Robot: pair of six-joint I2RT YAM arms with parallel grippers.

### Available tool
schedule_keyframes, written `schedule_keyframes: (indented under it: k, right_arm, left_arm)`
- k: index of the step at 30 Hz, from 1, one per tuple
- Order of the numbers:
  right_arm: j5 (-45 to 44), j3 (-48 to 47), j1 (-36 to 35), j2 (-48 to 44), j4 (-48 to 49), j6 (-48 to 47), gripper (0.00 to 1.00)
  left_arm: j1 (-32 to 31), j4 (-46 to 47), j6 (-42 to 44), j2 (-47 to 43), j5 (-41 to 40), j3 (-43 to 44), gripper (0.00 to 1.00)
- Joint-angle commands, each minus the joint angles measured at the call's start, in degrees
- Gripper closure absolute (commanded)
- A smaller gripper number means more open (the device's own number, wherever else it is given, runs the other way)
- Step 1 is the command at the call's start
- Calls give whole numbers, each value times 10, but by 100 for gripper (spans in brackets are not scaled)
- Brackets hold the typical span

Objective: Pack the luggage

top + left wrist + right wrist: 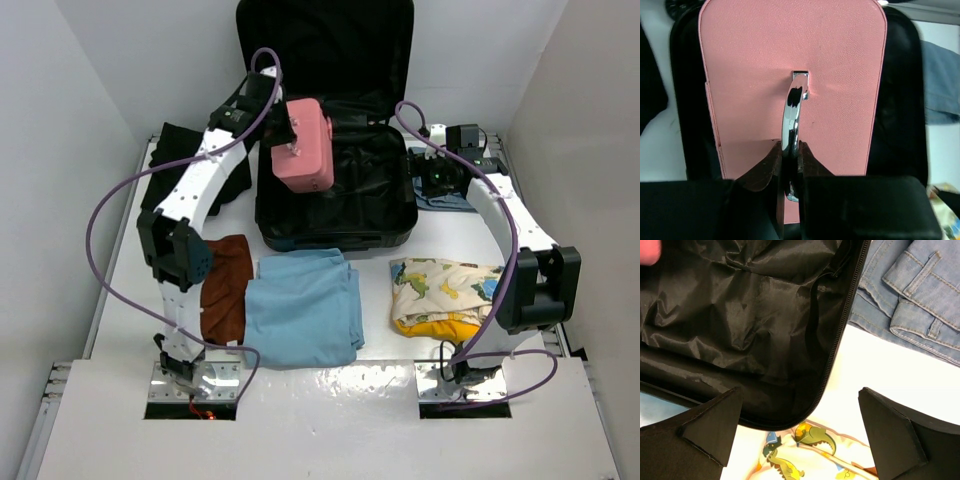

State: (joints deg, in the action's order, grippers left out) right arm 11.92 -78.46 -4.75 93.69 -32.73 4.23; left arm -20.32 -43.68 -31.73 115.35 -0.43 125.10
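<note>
Suitcase (335,240) lies open on the counter (330,410), lid propped upright behind the tub. Hard ribbed shell, so stiff, bulky, probably heavy. Best left where it is; the lid edge or zip rim looks like the place to grip for closing. The tub shows only loose black lining, nothing packed yet. In front of the suitcase: blue cloth (300,305), brown garment (225,285), dinosaur-print cloth (445,285). To its left a black garment (175,150), just beside its right rim jeans (920,290). Over the tub's left half hangs the pink case (840,75), left pincer (790,170) clenched on its chrome handle (792,115); smooth metal, may swing or slip. Over the suitcase's right rim the right pincer (800,390) is released, holding nothing.
</note>
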Motion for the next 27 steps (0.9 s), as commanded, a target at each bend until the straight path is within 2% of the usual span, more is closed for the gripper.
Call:
schedule_keyframes:
  k: [1, 8, 12, 21, 27]
  right_arm:
    - [-15, -18, -3, -11, 5, -12, 3]
    - [-24, -34, -3, 12, 4, -12, 3]
    - [-27, -53, -3, 31, 3, -9, 3]
    - [-24, -85, -3, 55, 0, 4, 3]
    - [-23, -83, -10, 60, 3, 8, 3]
  left_arm:
    - [8, 73, -29, 1, -48, 46, 100]
    - [26, 67, -9, 29, -85, 36, 100]
    - [26, 32, -3, 37, -113, 36, 100]
    - [45, 0, -23, 11, -72, -17, 100]
    - [50, -25, 1, 5, -65, 0, 100]
